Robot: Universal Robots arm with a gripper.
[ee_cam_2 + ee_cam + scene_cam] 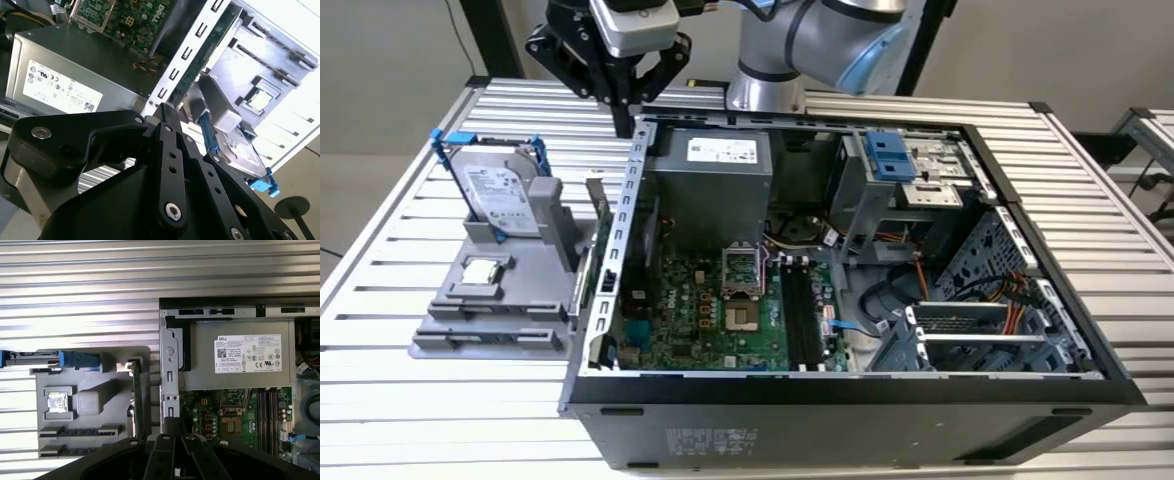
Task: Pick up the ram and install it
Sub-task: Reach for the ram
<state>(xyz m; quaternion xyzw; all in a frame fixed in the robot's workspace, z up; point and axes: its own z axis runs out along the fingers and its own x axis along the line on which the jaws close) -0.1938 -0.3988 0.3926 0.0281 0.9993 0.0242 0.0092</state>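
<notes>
The expansion card is a thin green board standing on edge in the grey holder (494, 310), close against the outer side wall of the open computer case (854, 400). Both wrist views show it too, as the expansion card and the expansion card. My gripper (626, 128) hangs above the case's back corner on the exterior view's left, higher than the expansion card and farther back. Its fingers are shut with nothing between them; they show again as the gripper (162, 107) and the gripper (172, 422). The motherboard's black slots (801, 310) lie inside the case.
On the holder also stand a silver hard drive (500, 195) in a blue frame and a small square processor chip (480, 270). The power supply (714, 175) fills the case's back left corner. Cables and a drive cage (907, 165) sit at the exterior view's right. The slatted table (400, 400) surrounds everything.
</notes>
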